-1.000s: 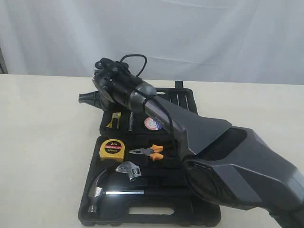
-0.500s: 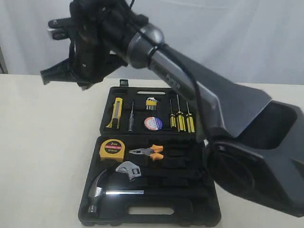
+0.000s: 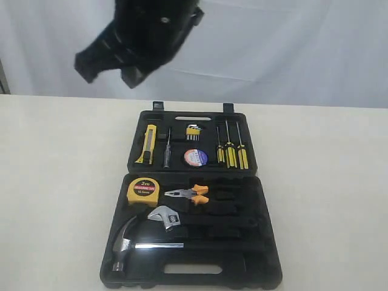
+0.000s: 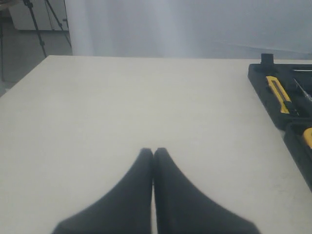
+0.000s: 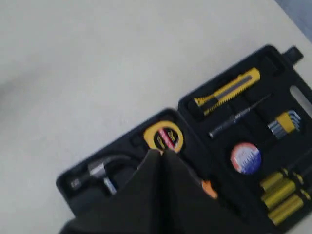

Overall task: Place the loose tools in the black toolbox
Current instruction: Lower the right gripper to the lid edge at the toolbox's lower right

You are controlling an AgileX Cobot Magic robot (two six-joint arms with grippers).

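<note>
**With every loose tool seated, both grippers were closed on nothing**

Though the task was about loose tools, none lay out on the table from where I stood. The black toolbox lay open and flat, its handle half close to the near edge and its other half reaching toward the far edge. In the far half, the yellow-and-black utility knife lay in the slot nearest the left edge. The small white, red and blue tape roll sat in a round recess near that half's middle. In the near half, the yellow "2m" tape measure sat on the left side. The orange-and-black-handled pliers lay just beside it, toward the right edge.

Around them were the other pieces. A steel claw hammer and an adjustable wrench lay nearer the handle. Three yellow-handled screwdrivers, a set of hex keys and a thin dark driver filled the far half.

High above the toolbox hung the right gripper, a dark blur. Its fingers were pressed together with nothing between them. The left gripper hung over bare tabletop on the left, well apart from the toolbox. Its fingers touched tip to tip and held nothing.
</note>
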